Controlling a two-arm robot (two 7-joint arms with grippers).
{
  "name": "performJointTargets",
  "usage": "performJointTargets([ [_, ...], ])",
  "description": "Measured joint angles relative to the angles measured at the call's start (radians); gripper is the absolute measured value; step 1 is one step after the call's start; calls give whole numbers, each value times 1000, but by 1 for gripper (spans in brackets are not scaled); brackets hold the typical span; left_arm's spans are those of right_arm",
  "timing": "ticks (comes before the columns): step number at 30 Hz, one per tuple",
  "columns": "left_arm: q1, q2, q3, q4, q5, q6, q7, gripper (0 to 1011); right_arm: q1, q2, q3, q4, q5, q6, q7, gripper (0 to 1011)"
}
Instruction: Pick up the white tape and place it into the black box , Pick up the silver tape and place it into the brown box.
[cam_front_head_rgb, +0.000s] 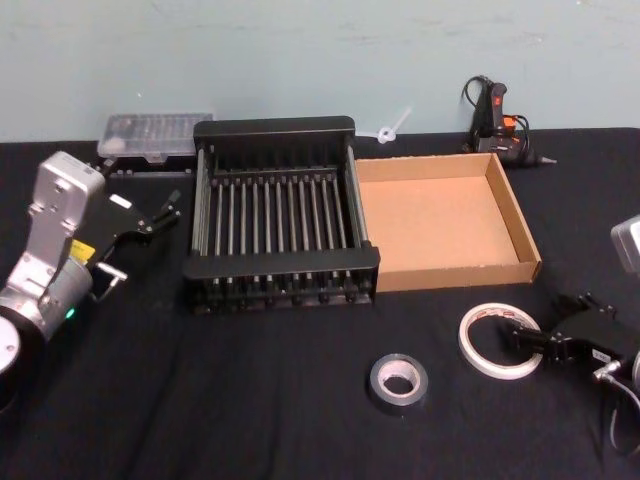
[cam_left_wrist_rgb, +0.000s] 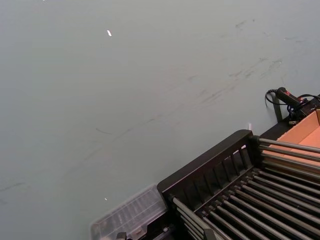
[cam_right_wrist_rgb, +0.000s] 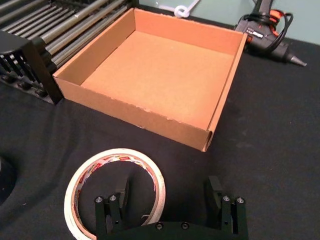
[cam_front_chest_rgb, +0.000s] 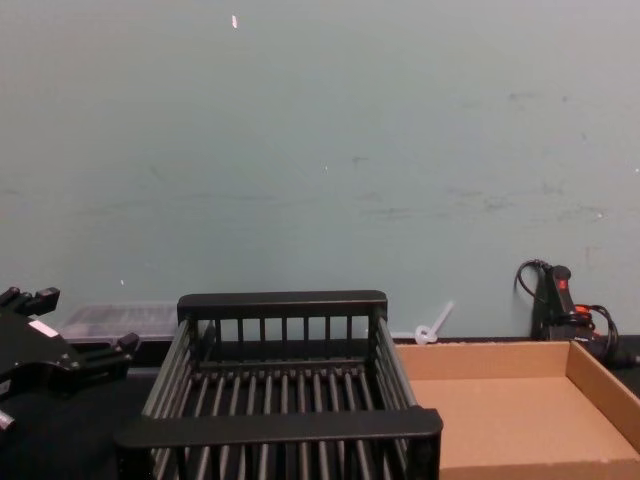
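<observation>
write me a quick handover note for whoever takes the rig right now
Right gripper: open, fingers straddling the near rim of the white tape, which lies flat on the table; nothing gripped yet.
Left gripper: open, idle left of the black box.
Silver tape: on the table in front of the boxes, untouched.
Brown box: right of the black box, nothing in it.
Done: nothing placed. Left: white tape into black box, silver tape into brown box.

red printing inside the white tape (cam_right_wrist_rgb: 114, 192), too small to read
</observation>
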Motion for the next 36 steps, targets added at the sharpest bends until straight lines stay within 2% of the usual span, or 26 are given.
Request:
performJointTargets([
  [16, 0, 0, 0, 0, 0, 0, 0, 1001, 6, -34, 15, 19, -31, 32, 23, 1002],
  [36, 0, 0, 0, 0, 0, 0, 0, 1001, 1, -60, 38, 23, -57, 42, 44, 1002],
])
